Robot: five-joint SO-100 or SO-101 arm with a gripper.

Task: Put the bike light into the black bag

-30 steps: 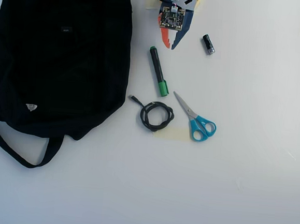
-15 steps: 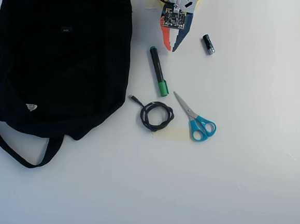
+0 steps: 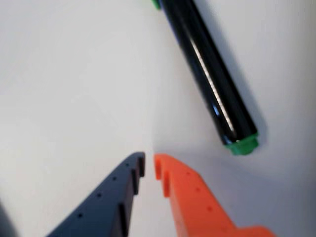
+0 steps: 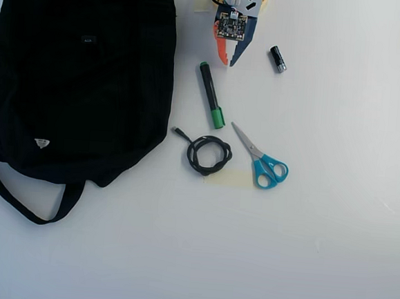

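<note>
No bike light is seen, the hand (image 3: pixel 149 166) is held closed on nothing, and the black bag (image 4: pixel 81 78) is judged soft, limp

The arm reached in from twelve o'clock in the overhead view, its gripper (image 4: pixel 229 62) pointing toward six. In the wrist view the gripper (image 3: pixel 149 166) entered from six o'clock, blue and orange fingers nearly together, a thin gap between their tips, holding nothing.

2 fingers (image 3: pixel 197 202), 1 orange, 1 navy; exposed circuit board (image 4: pixel 232 26) above them.
</note>
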